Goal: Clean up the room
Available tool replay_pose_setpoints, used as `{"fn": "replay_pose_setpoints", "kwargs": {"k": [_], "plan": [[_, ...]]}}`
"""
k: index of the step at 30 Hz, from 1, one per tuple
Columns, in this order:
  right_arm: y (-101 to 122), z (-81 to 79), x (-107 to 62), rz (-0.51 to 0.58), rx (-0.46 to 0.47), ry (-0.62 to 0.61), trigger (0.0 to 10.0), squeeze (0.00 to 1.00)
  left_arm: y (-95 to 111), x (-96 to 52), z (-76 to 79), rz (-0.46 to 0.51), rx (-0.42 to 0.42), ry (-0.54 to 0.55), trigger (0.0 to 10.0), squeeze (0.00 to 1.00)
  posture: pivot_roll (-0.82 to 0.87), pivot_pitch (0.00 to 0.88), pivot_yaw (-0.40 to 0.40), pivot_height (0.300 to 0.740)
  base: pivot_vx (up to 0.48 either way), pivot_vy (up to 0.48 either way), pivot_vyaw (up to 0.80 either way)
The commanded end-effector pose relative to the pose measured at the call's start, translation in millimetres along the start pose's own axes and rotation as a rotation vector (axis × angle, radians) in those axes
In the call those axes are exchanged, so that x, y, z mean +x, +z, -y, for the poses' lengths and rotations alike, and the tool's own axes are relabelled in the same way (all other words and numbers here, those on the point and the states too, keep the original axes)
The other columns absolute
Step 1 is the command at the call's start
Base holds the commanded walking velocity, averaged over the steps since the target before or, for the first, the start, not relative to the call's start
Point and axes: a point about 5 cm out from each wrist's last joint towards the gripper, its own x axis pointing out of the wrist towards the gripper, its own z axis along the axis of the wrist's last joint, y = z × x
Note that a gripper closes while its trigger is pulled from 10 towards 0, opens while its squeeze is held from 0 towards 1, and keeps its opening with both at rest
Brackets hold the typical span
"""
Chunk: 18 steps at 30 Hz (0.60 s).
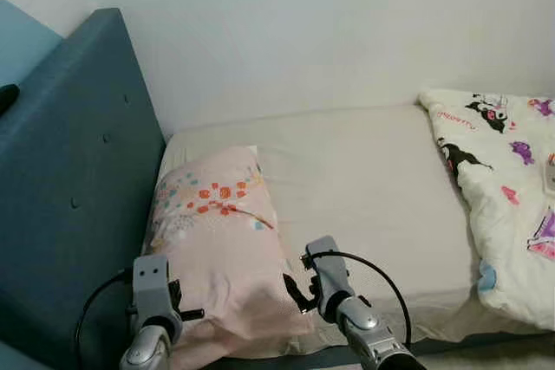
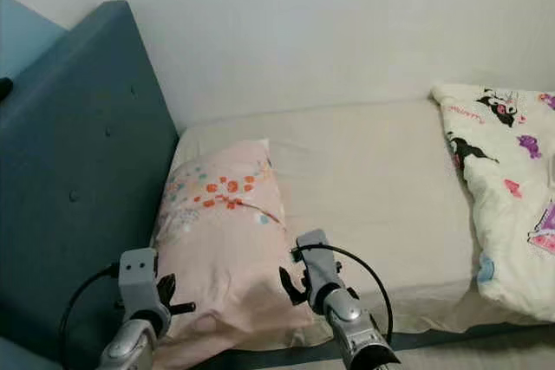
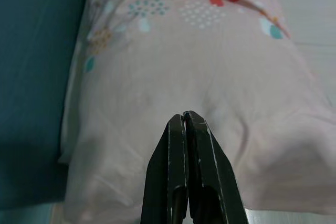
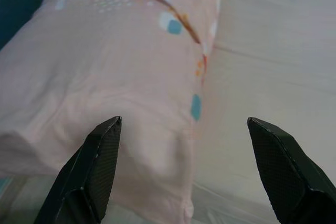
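One bed: it is lying along the white wall, with a pale sheet showing.
Headboard: big and dark blue, it is standing at the robot's left end of the bed.
Blanket: white with cartoon pictures, it is lying bunched up at the right end of the bed.
Pillow: pink with orange flowers, it is lying on the bed just beside the headboard, with its near end at the bed's front edge.
Right gripper: its fingers are standing wide apart, reaching over the pillow's near right corner.
Left gripper: its fingers are pressing together with nothing between them, hanging over the pillow's near left end.
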Motion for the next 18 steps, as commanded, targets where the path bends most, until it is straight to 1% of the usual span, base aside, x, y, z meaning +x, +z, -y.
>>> {"fn": "replay_pose_setpoints", "kwargs": {"k": [1, 4, 9, 12, 14, 18], "plan": [[-2.0, -0.7, -0.9, -0.001, 0.024, -0.002, 10.0, 0.0, -2.7, -2.2, -3.7, -0.019, 0.002, 0.012, 10.0, 0.0, 0.02, 0.07, -0.009, 0.74, 0.0, -0.296, 0.0], [-2.2, -1.7, -0.9, 0.0, 0.027, 0.002, 10.0, 0.0, -2.1, -1.7, -2.4, -0.018, 0.024, 0.009, 10.0, 0.0, 0.02, 0.062, -0.009, 0.74, 0.0, -0.48, 0.0], [-1.9, -1.9, -0.7, 0.001, 0.028, 0.002, 10.0, 0.0, -2.6, -1.4, -2.5, -0.021, 0.026, 0.011, 10.0, 0.0, 0.02, 0.063, -0.008, 0.74, 0.0, -0.48, 0.0], [-1.3, -1.1, -0.8, 0.004, 0.027, 0.001, 10.0, 0.0, -1.0, -0.8, -2.7, -0.01, -0.005, 0.024, 10.0, 0.0, 0.02, 0.058, -0.007, 0.74, 0.0, 0.0, 0.0], [-1.5, -1.0, -0.9, 0.004, 0.026, 0.001, 10.0, 0.0, 0.9, -0.5, -2.8, 0.006, -0.009, 0.023, 10.0, 0.0, 0.02, 0.059, -0.007, 0.74, 0.0, 0.0, 0.0], [-1.4, -0.6, -1.0, 0.004, 0.024, 0.0, 10.0, 0.0, 1.5, -0.3, -3.4, 0.006, -0.008, 0.028, 10.0, 0.0, 0.02, 0.059, -0.008, 0.74, 0.0, 0.0, 0.0]]}}
